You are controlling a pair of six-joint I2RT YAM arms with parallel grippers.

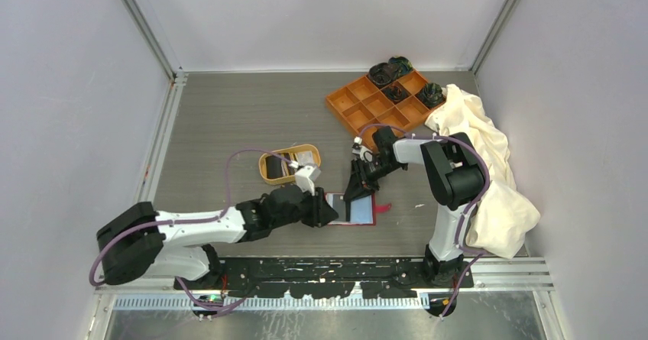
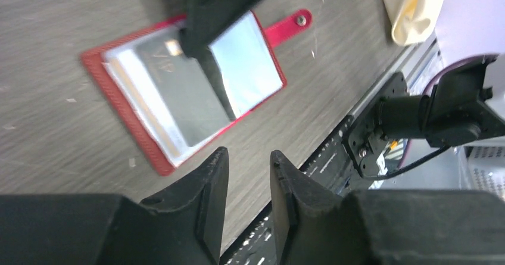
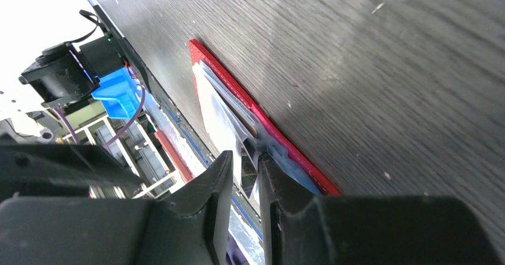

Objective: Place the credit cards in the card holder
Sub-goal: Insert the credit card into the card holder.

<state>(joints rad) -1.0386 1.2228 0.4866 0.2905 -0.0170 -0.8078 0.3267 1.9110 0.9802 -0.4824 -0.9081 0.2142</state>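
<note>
The red card holder (image 1: 368, 223) lies open near the front edge, blue lining up and snap tab (image 2: 292, 24) pointing right. A dark credit card (image 2: 178, 89) with a gold chip sits in its inner pocket, and pale cards (image 2: 140, 101) are stacked beside it. My right gripper (image 1: 357, 195) points down onto the holder. Its jaws stand slightly apart around the pocket's edge (image 3: 245, 161), with one fingertip (image 3: 268, 167) against the blue lining. My left gripper (image 2: 250, 158) hovers open and empty just left of the holder.
A tan oval dish (image 1: 267, 157) holding a dark card (image 1: 277, 168) sits behind the left gripper. An orange compartment tray (image 1: 359, 111) with dark items stands at the back right. A cream cloth (image 1: 489, 172) is heaped along the right side, and the black base rail (image 1: 336, 267) runs along the front.
</note>
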